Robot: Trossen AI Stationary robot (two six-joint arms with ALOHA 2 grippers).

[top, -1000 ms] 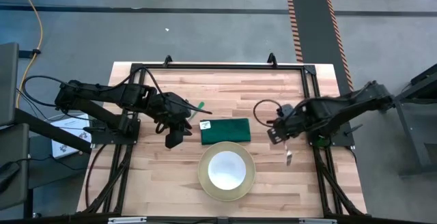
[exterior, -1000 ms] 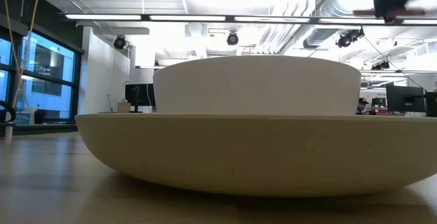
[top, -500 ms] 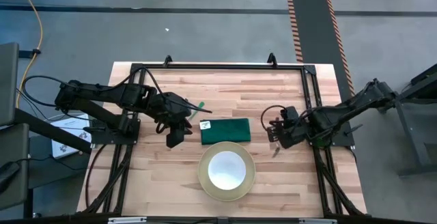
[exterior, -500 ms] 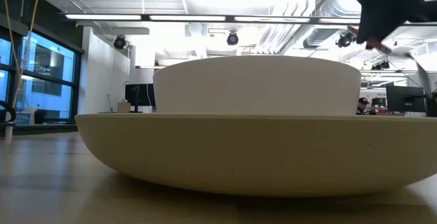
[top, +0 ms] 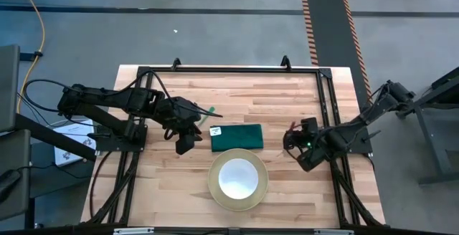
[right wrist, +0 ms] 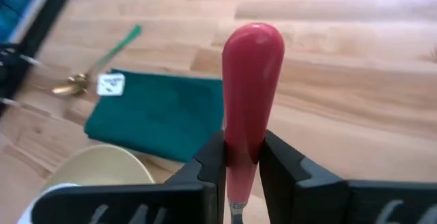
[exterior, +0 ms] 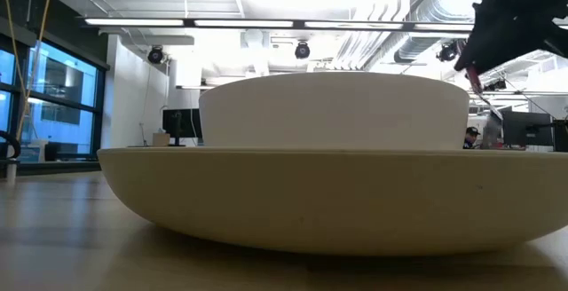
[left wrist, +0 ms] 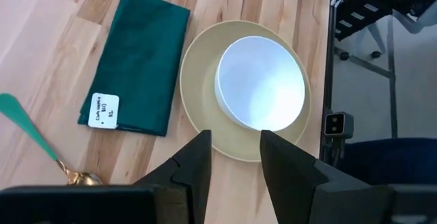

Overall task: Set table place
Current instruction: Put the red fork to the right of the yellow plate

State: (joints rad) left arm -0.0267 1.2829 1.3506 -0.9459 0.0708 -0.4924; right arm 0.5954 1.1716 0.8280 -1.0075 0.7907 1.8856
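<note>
A pale yellow plate lies near the table's front edge with a white bowl in it. Just behind it is a dark green folded napkin, flat on the wood. The green-handled gold spoon lies behind the napkin's left end. My left gripper hovers open, left of the napkin and above the table. My right gripper hangs right of the napkin, shut on the pink-handled fork. The fork's metal end is hidden. My right gripper pinches the fork's pink handle between its two fingers, one on each side. The handle's rounded free end sticks out ahead of the fingertips, toward the napkin. The fingers slant down from the table's right. The fork is lifted clear of the wood.
A black metal frame runs around the wooden table. The napkin bears a small white tag. Bare wood lies right of the plate and napkin, under my right gripper.
My right gripper has sunk toward the table and turned about at the wrist, still shut on the fork. The fork's metal end, which hung down toward the near edge, has swung out of sight, and the handle now points toward the napkin.
</note>
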